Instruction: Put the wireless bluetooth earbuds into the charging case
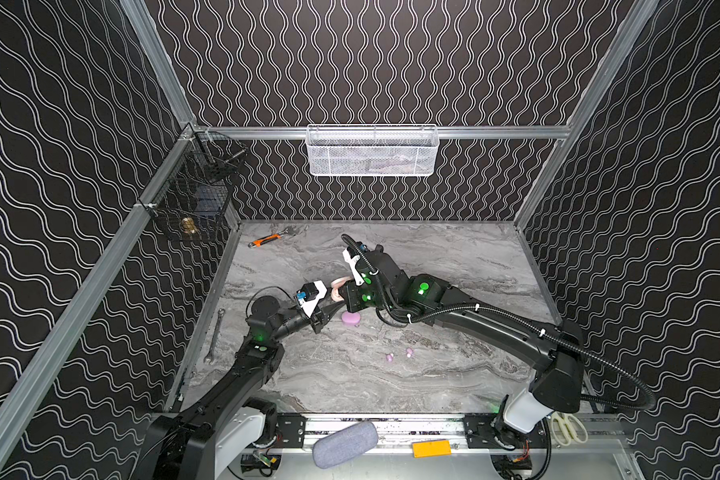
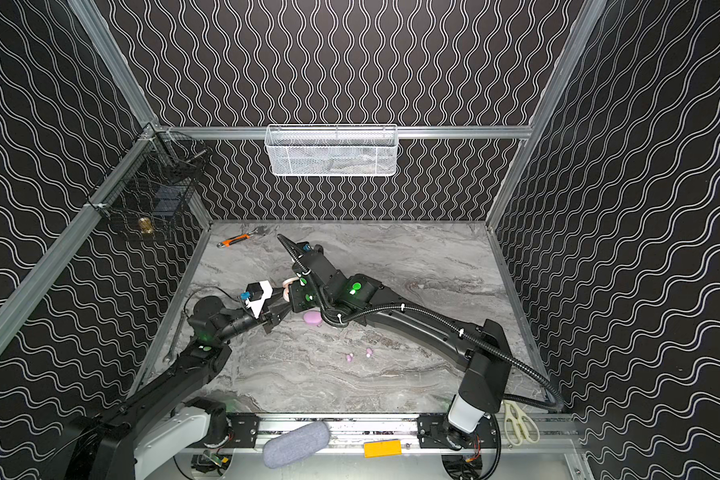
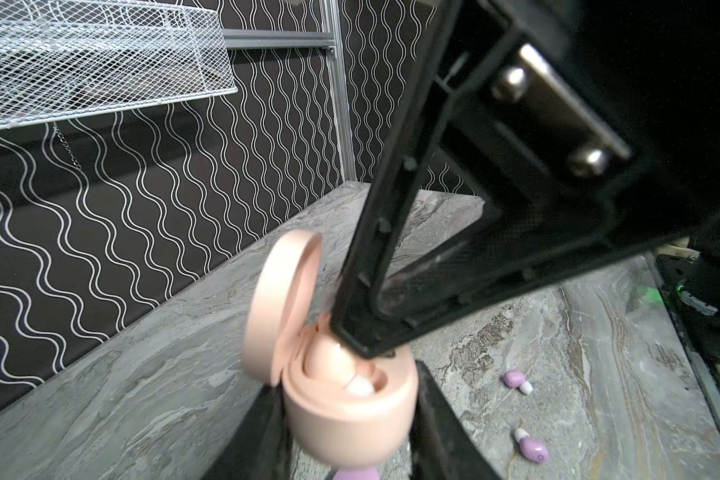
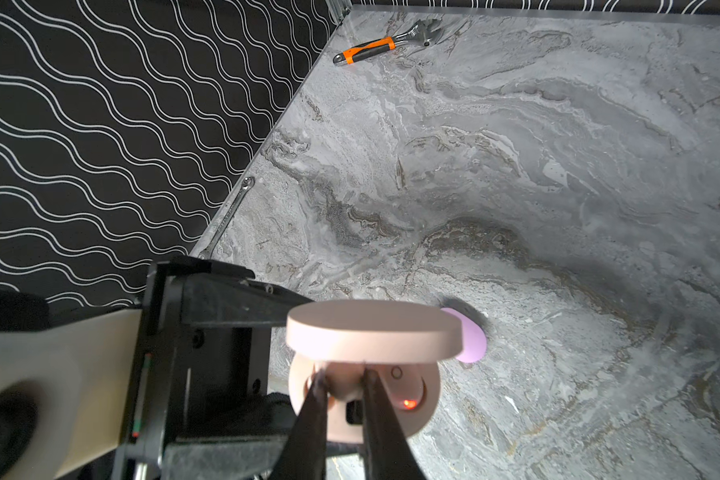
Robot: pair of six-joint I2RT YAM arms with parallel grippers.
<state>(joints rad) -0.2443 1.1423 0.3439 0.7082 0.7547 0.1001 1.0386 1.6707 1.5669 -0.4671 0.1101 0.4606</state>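
Marble tabletop (image 1: 454,374) below, the right gripper (image 4: 344,380) pinches a cream earbud (image 3: 327,365) at its socket in the open peach case (image 4: 427,390), which the left gripper (image 3: 346,399) clamps. If tilted, the bud could jam or pop out on release (the lid stands close). Two lilac earbuds (image 3: 516,380) lie loose nearby.

Peach case (image 3: 350,415) open, lid (image 3: 281,307) upright; cream bud (image 3: 329,363) in well; two lilac buds (image 3: 514,379) loose on tabletop (image 3: 599,332).
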